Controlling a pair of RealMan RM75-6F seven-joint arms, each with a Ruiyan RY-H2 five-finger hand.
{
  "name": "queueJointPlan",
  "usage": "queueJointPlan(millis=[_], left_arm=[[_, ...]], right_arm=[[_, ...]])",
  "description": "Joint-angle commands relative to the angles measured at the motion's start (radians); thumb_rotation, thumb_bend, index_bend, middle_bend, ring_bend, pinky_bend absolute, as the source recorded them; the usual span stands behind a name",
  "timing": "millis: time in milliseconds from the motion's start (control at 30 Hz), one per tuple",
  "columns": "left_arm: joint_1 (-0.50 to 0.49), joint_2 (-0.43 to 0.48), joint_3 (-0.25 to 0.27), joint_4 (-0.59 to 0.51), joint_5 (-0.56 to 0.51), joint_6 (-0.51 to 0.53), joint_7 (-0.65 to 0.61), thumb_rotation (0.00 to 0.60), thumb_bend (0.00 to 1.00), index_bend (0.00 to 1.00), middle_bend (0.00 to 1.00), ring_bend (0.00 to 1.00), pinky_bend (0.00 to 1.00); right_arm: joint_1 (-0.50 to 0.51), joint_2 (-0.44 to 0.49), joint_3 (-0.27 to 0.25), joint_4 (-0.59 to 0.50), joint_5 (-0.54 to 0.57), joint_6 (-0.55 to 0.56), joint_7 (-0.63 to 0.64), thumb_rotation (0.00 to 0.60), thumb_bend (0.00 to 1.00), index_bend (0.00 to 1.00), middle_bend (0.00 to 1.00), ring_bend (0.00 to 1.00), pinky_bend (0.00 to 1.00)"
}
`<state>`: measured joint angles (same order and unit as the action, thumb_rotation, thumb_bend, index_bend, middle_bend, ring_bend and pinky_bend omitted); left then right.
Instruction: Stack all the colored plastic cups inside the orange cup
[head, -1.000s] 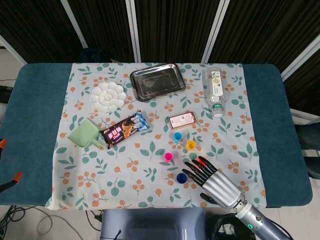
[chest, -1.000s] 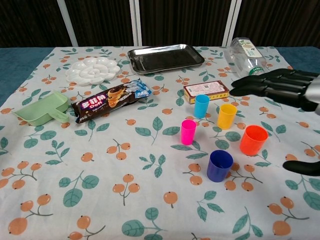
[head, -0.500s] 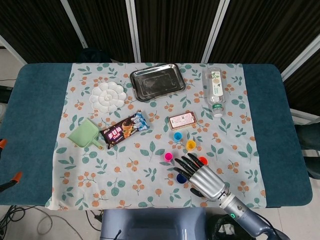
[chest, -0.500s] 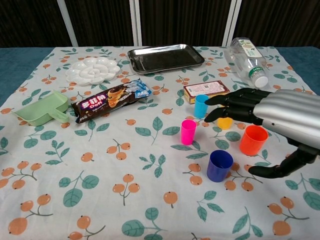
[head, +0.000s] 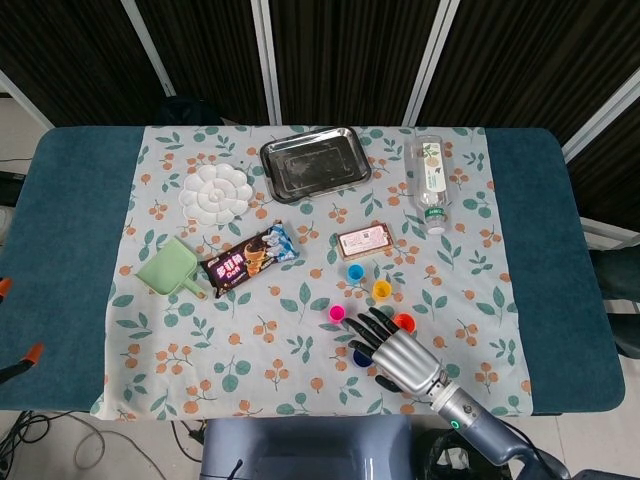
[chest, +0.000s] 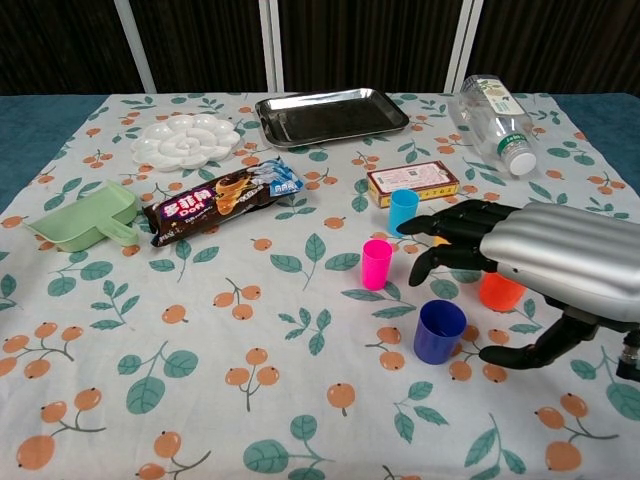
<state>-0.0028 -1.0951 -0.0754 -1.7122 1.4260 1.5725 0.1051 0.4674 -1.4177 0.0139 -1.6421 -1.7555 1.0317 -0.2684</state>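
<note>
Several small cups stand at the table's right front. The orange cup (head: 404, 321) (chest: 497, 292) is partly covered by my right hand (head: 395, 350) (chest: 530, 265). A dark blue cup (head: 360, 356) (chest: 440, 331) sits just below the hand's fingers, with the thumb low to its right. The pink cup (head: 337, 313) (chest: 377, 264) and the light blue cup (head: 355, 272) (chest: 403, 210) stand free, left of the fingertips. The yellow cup (head: 381, 290) shows in the head view only; the fingers hide it in the chest view. The hand hovers with fingers spread and holds nothing. My left hand shows only at the left edge of the head view.
A small flat box (chest: 412, 182) lies behind the cups, and a clear bottle (chest: 495, 122) lies on its side at the back right. At the back centre is a metal tray (chest: 331, 114). A white palette (chest: 187, 140), a snack packet (chest: 222, 198) and a green scoop (chest: 85, 218) occupy the left.
My right hand has moved left and down over the cups. It now covers the yellow cup and part of the orange cup in the chest view. No cup has moved.
</note>
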Motion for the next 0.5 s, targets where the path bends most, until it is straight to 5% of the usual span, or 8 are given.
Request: queueJointPlan(millis=[33, 500], left_arm=[[0.0, 0.0, 0.0, 0.0, -0.001, -0.001, 0.0, 0.6, 0.18, 0.09, 0.08, 0.0, 0.0], [0.0, -0.001, -0.003, 0.003, -0.006, -0.002, -0.004, 0.6, 0.18, 0.09, 0.08, 0.0, 0.0]], right_arm=[[0.003, -0.011, 0.003, 0.01, 0.002, 0.01, -0.013, 0.6, 0.38, 0.28, 0.0, 0.02, 0.0], [0.023, -0.058, 0.01, 0.037, 0.052, -0.005, -0.086, 0.6, 0.41, 0.31, 0.0, 0.02, 0.0]])
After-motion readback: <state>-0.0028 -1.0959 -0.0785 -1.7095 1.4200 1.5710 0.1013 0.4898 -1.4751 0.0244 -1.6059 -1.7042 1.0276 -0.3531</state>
